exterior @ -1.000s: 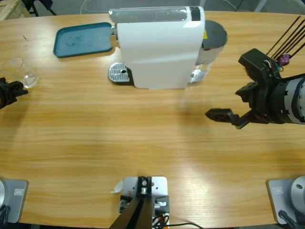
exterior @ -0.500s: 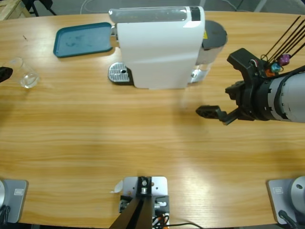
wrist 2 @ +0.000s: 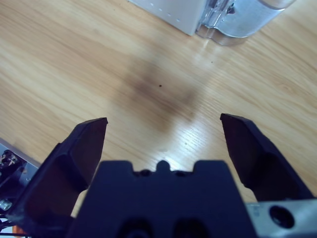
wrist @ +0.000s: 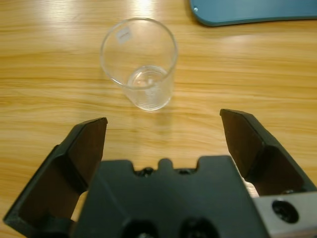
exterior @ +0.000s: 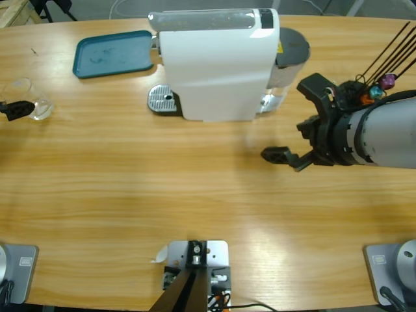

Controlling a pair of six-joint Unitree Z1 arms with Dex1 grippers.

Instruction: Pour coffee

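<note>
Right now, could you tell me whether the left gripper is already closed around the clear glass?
No: in the left wrist view the left gripper has its jaws spread wide, and the glass stands on the table beyond them, untouched.

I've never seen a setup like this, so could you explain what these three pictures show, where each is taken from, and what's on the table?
One picture looks down from above on a long wooden table where two robot arms work. The other two come from cameras on the arms' wrists, looking along each arm's two black fingers.

On the table stand a white coffee machine, a teal tray and a clear glass, which looks empty.

The left gripper has its fingers open, pointing at the glass but not touching it. In the overhead picture only its tip shows at the left edge. The right gripper, also open and holding nothing, hovers over bare wood near the machine. Nothing is held yet.
</note>
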